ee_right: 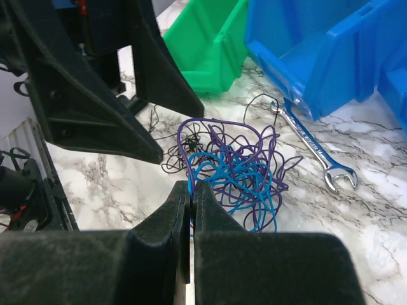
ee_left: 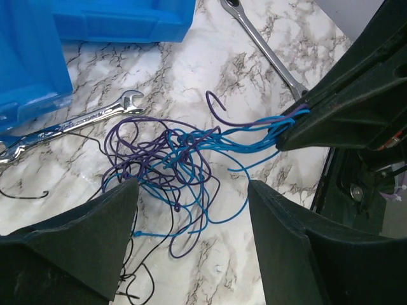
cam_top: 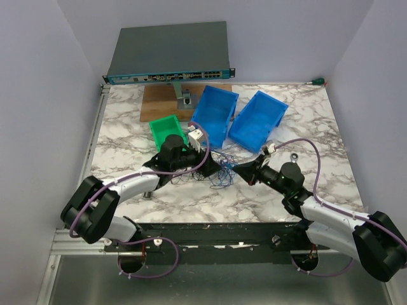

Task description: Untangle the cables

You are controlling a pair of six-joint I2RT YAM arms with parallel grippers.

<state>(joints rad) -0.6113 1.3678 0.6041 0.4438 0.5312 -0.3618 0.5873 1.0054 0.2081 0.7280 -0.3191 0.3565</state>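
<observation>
Two grippers meet at the cables (cam_top: 218,170), a loose blue, purple and black tangle on the marble table (cam_top: 121,133), just in front of the bins. From above, the cables are small and half hidden by the arms, so what is gripped cannot be read there.

The right wrist view settles it. The right gripper (ee_right: 192,203) has its fingers pressed together on a few blue strands at the tangle's near edge. The left wrist view shows that pinch from the other side, with blue and purple strands running from the clump into the right gripper's tips.

The left gripper (ee_left: 191,235) stands spread, one finger on either side of the cables, gripping nothing. Its tips are clear of the table.

A wrench (ee_left: 82,119) lies just beside the clump. A second wrench (ee_left: 264,44) lies farther off and does not show in the right wrist view. That view shows the green bin (ee_right: 210,44) and a blue bin (ee_right: 318,57) behind the cables.
</observation>
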